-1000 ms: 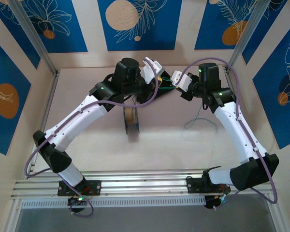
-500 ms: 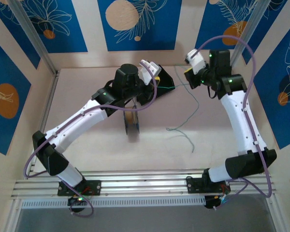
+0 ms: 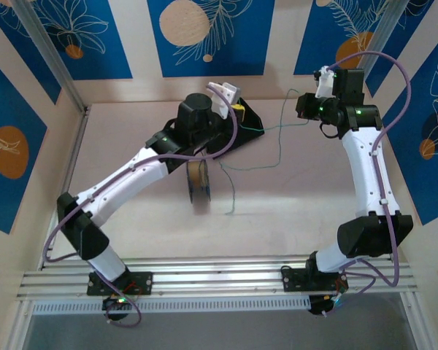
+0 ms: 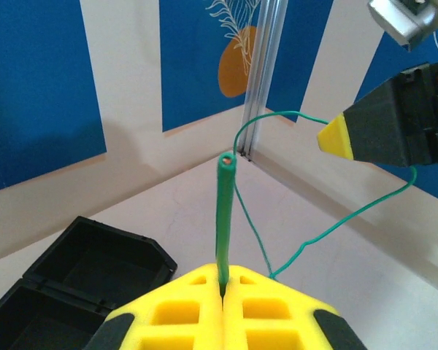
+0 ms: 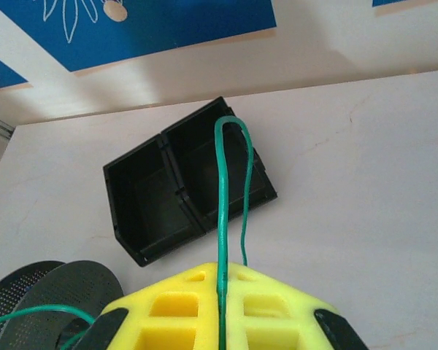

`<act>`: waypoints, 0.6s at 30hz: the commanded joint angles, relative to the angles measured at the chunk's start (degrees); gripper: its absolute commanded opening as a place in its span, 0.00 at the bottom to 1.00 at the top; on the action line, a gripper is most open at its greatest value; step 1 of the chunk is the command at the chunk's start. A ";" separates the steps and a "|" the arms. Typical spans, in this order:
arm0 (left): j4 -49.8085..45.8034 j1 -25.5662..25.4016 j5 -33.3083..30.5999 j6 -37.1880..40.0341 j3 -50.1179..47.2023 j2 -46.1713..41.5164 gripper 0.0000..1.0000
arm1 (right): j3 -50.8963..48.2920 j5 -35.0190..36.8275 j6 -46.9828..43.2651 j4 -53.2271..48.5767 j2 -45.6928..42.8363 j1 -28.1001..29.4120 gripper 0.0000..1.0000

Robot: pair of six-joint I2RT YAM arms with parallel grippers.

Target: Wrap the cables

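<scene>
While the overhead camera took in the whole stretch, the green cable [image 3: 263, 130] hung between both grippers along the far edge of the table [image 3: 299, 219]. A slack strand trailed back toward the middle of the surface, just beside the spool [image 3: 198, 180] standing on its rim. Up close, the left wrist camera gave more: the left gripper [image 4: 223, 281] had its yellow pads pressed together on the cable's end, the stub standing straight up with its cut tip facing the lens. Beyond it sat the right gripper [image 4: 334, 138], with the thin wire curving across to it. From the right wrist, those jaws were pinched tight on the cable too. The wire arched up and doubled back down over the open black box [image 5: 168, 197], with the spool's dark disc at the lower left.

As for poses, the left arm reached diagonally from the near left corner to the far middle, wrist over the box. The right arm reared tall, elbow near the near edge, wrist lifted toward the far right corner.
</scene>
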 commanded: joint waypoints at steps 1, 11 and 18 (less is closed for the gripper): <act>-0.95 -0.11 -0.24 -2.03 5.87 2.64 0.00 | -0.68 -2.41 1.46 2.66 -2.00 0.12 0.29; -7.05 -0.06 -2.04 -5.40 14.62 7.79 0.00 | -1.72 -10.09 11.05 -4.40 -8.93 -9.34 0.78; -6.14 0.82 -1.79 -8.79 13.43 7.16 0.00 | -10.34 -31.41 21.34 0.99 -16.39 -19.26 0.75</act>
